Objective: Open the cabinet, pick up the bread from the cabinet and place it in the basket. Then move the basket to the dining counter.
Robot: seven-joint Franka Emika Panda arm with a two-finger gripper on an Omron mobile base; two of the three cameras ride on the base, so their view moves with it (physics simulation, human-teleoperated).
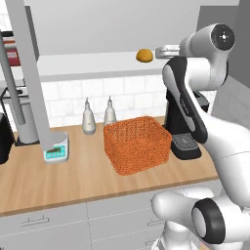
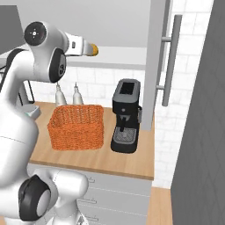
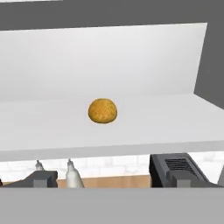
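The cabinet [image 1: 93, 64] stands open, and its pale shelf [image 3: 52, 127] carries the bread [image 3: 103, 110], a small golden-brown bun near the shelf's middle. My gripper [image 3: 114, 179] is open and level with the shelf. It points at the bun from a short way off, with nothing between its fingertips [image 3: 42, 178]. From the base the bread [image 1: 144, 55] sits just left of the gripper [image 1: 164, 50]; from the other side the bread [image 2: 92, 50] lies just past the gripper [image 2: 83, 47]. The orange woven basket [image 1: 136, 145] [image 2: 77, 127] rests on the wood worktop below, holding nothing.
The left cabinet door [image 1: 28, 73] swings out over the worktop, and the right door [image 2: 156, 66] with its bar handle stands open too. A black coffee machine [image 1: 184, 134] is right of the basket. Two pale bottles [image 1: 88, 117] and a small scale [image 1: 56, 149] sit left of it.
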